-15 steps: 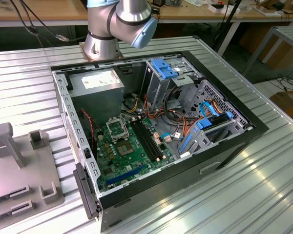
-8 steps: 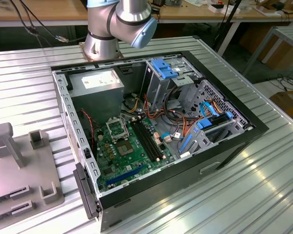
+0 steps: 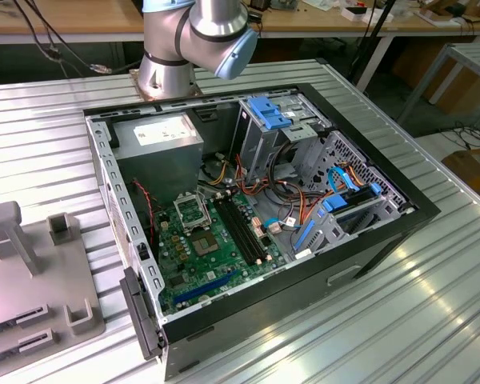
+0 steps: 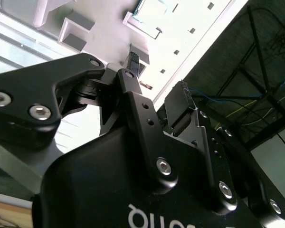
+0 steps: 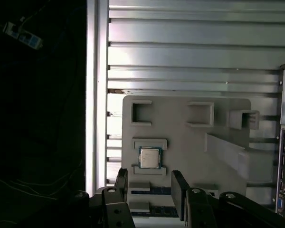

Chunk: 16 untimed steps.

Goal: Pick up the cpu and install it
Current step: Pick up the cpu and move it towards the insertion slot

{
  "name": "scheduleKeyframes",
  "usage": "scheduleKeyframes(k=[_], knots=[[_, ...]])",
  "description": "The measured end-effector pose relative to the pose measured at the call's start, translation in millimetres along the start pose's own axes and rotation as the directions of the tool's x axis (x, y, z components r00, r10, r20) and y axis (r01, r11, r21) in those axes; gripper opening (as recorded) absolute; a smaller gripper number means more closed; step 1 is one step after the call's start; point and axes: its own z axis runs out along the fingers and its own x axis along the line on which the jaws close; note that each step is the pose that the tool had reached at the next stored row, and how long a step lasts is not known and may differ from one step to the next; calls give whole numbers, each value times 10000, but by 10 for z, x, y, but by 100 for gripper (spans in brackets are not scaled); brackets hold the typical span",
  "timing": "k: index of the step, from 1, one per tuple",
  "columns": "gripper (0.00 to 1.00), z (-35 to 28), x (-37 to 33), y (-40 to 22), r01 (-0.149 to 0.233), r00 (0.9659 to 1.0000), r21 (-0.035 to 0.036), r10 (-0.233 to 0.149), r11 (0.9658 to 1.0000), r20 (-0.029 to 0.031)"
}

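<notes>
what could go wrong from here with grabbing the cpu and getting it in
1. The cpu sits between low walls on the tray. If the open gripper comes down off centre, a finger may hit a wall or clip the chip's edge.
2. The socket lies deep in the case, with cables close by. The arm could snag them.

Arm (image 3: pixel 194 36): seen bent above its base in the exterior view.
Claw (image 5: pixel 149 175): held open, fingers (image 5: pixel 179 186) spread apart.
</notes>
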Motion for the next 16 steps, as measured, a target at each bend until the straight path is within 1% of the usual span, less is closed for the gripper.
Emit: scheduleKeyframes(k=[3,7,16], knots=[[50,35,20,-12,12,10000,1,-12,10000,8],[50,61,35,-21,18,10000,-1,-18,10000,22],[50,63,36,-22,19,10000,1,-19,10000,19]])
